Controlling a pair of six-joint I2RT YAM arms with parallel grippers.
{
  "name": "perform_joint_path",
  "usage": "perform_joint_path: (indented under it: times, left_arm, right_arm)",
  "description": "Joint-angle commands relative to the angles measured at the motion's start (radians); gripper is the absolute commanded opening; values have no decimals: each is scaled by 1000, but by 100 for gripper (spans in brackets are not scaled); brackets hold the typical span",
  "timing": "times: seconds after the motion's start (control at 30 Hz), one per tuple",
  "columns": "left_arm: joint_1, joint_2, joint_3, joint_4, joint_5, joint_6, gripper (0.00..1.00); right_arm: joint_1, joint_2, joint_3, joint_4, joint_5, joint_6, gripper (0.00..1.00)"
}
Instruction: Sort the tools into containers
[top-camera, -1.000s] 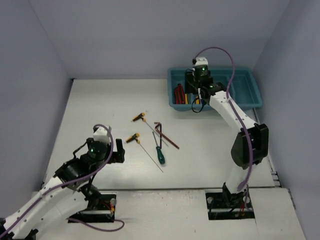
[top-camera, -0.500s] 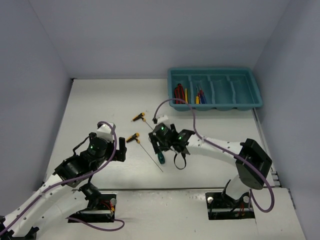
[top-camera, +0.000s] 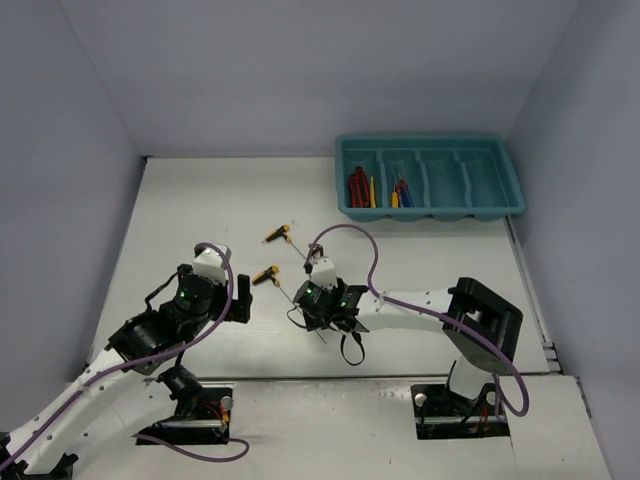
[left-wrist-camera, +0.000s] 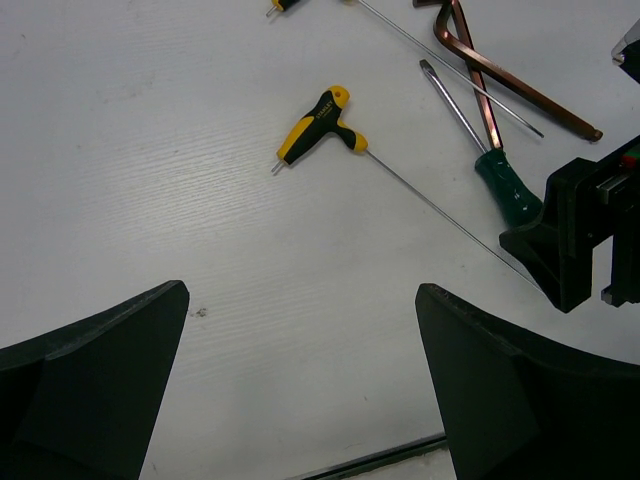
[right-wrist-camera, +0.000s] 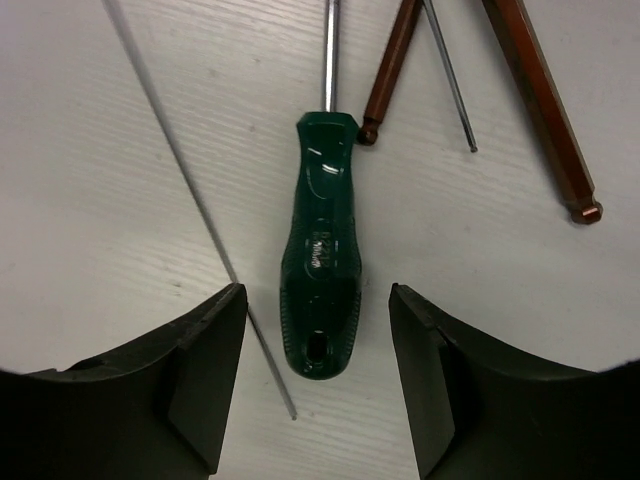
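The right gripper hangs low over the white table, jaws partway apart, one on each side of the dark green plastic-handled screwdriver and touching neither side; a brown metal hex key lies just beside its shaft; the left gripper stands wide, holding nothing, near a yellow-and-black T-handle key; the teal plastic tray holds red-handled pliers.

The green screwdriver has a glossy moulded plastic handle and a bright metal shaft. The hex key is dull brownish metal. The T-handle looks like matt yellow-black plastic on thin steel wire. The bench is white, matt and finely ribbed; the tray is smooth teal plastic
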Motion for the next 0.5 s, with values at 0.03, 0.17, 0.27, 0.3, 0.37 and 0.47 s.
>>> perform_joint_path:
  times: [0.03,0.17,0.27,0.3,0.37,0.47]
  left_arm:
    - [6,-3,31,45,-21,11,97]
    - [6,-6,30,45,-30,10,97]
    - [6,-1,31,44,-29,10,97]
    - [6,0,31,44,-27,10,97]
    - [6,1,32,46,-25,10,97]
    - [6,5,34,48,-27,10,97]
  right_arm:
    - [4,17,-10,25,98,51,47]
    - [3,24,-6,32,109,43,27]
    - [5,4,13,30,119,11,0]
    - [6,-12,26,31,120,-7,0]
    - [8,-67,65,28,120,-80,0]
    - [-2,-130,150,17,121,-182,0]
